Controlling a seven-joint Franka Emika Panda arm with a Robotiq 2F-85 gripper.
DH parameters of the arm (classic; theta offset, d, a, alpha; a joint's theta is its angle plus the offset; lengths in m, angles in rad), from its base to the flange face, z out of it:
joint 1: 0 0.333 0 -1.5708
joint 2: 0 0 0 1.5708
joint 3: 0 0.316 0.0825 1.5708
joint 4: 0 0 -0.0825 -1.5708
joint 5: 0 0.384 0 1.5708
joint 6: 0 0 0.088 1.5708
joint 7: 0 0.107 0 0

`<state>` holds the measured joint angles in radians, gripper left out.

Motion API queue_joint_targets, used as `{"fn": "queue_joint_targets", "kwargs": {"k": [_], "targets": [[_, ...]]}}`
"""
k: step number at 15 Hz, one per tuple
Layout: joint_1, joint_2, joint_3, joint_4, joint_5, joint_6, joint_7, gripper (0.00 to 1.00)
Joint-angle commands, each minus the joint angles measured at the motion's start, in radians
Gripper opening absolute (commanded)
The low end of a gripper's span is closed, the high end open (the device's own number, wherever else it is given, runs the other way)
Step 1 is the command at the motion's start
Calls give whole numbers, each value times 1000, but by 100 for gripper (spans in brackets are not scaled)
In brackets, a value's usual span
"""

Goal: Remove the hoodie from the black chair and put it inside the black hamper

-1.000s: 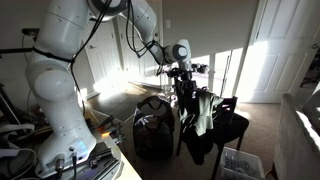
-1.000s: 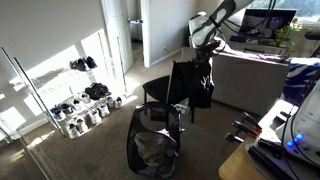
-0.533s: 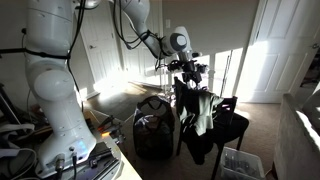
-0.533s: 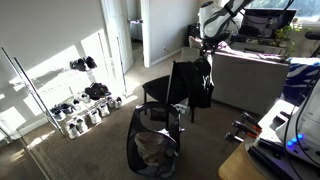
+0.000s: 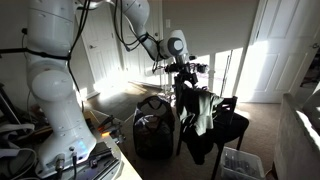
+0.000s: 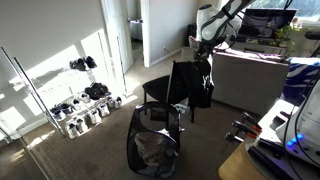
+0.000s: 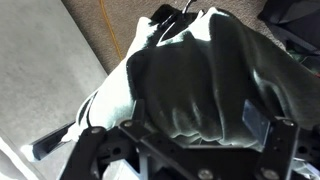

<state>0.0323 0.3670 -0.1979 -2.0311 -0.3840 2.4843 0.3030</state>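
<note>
Overhead, the hand (image 5: pixel 184 75) hangs wide above the hoodie (image 5: pixel 203 112) — on the black chair (image 6: pixel 157 91).

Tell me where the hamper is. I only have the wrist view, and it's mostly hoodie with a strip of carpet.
Observer: The black hamper stands on the carpet right beside the black chair.
Operator: Is its top open?
Observer: Yes, the mouth is open, and an exterior view shows something pale lying inside.
Operator: Am I over the chair back?
Observer: Yes, the gripper is directly above the top of the backrest, where the hoodie is draped.
</note>
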Motion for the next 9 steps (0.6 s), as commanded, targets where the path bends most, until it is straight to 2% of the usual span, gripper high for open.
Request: {"fn": "queue_joint_targets", "kwargs": {"k": [1, 4, 9], "targets": [[-69, 52, 63, 18, 117, 26, -159, 100], [-98, 88, 89, 46, 185, -5, -244, 100], [-111, 127, 95, 81, 213, -12, -283, 100]]}}
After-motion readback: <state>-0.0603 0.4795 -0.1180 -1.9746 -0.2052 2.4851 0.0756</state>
